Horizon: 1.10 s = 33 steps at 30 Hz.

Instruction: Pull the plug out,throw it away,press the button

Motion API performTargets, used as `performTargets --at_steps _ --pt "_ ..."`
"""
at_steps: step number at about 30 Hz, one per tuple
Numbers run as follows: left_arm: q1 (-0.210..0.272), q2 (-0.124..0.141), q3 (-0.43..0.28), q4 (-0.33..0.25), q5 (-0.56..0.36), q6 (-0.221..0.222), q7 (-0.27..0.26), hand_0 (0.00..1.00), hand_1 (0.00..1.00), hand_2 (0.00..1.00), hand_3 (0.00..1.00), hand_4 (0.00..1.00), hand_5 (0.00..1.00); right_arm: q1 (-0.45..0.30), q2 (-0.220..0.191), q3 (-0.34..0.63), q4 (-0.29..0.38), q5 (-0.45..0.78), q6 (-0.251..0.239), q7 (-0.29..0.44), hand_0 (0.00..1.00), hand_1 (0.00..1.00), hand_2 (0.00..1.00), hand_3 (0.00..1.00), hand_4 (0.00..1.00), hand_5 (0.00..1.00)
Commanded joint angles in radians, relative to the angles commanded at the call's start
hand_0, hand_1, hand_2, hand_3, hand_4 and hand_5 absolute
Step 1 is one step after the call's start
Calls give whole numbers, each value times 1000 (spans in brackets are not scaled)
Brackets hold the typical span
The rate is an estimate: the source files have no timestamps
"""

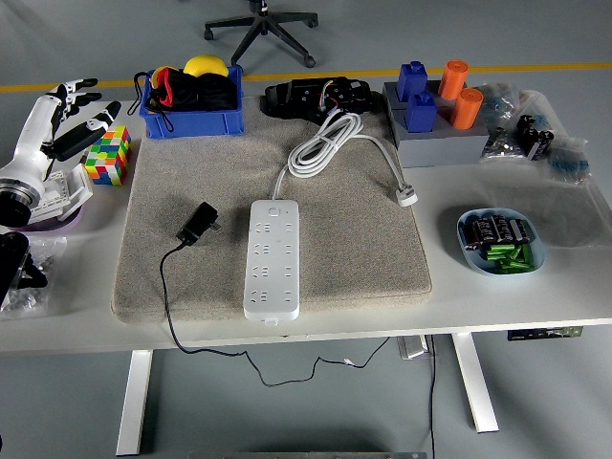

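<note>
Fingers [84,105] spread wide on the left hand [59,117], holding nothing, up over the table's far left edge, just beside the bright puzzle cube [108,156]. White arm behind it, over a pale purple dish [48,222] at the left edge. No right hand anywhere to be seen.

Black plug [199,223] lying loose on the grey mat [354,239], out of the power strip [272,258], just left of it and not touching it. Thin black cord [168,306] running from the plug down over the mat's front edge and hanging under the white table [574,316]. White power strip lying long-ways in the middle of the mat, with its button [274,213] near the far end. Thick white cable [325,143] looped up behind the strip, ending in a white plug [407,196] lying on the mat to the right.

Blue bin [191,120] at the back left, full of black, red and yellow things. Black gadget [316,96] at the back middle. Grey block [435,143] at the back right with blue and orange pieces standing on it. Small bags of little parts [521,139] beside it. Light blue bowl [476,256] at the right with black and green batteries inside.
</note>
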Motion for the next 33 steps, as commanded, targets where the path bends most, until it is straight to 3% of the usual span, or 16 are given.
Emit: performTargets --at_steps 33 --pt "6 -5 -14 -4 -5 0 2 867 867 789 842 752 558 -4 7 12 0 -2 0 2 740 659 644 614 660 483"
